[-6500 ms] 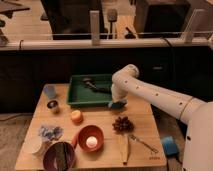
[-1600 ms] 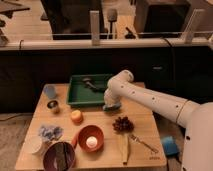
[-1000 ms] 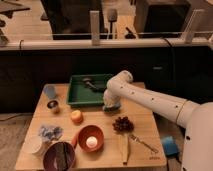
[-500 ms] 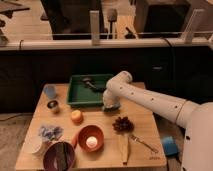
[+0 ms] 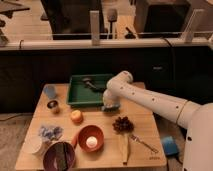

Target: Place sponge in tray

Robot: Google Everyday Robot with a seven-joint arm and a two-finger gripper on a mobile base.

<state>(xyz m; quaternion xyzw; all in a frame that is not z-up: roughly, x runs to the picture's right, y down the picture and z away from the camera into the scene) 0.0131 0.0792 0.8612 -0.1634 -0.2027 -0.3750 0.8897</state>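
Observation:
The green tray (image 5: 80, 96) sits at the back middle of the wooden table (image 5: 150, 120), with a dark object (image 5: 89, 81) lying in it. My gripper (image 5: 110, 105) hangs low at the tray's front right corner, just outside its rim, at the end of the white arm (image 5: 150, 100). A small pale bluish patch (image 5: 112, 107) at the gripper's tip may be the sponge; I cannot tell whether it is held. A blue block (image 5: 170, 146) lies off the table at the lower right.
Left of the tray stand a blue cup (image 5: 49, 91) and a small metal cup (image 5: 53, 105). In front are an orange (image 5: 76, 116), a red bowl (image 5: 90, 137), a bunch of grapes, a fork (image 5: 142, 142), a purple bowl (image 5: 59, 156) and a white bowl (image 5: 34, 145).
Since the earliest frame the gripper has shifted left, close to the tray's right front corner. Over the last second it has moved slowly.

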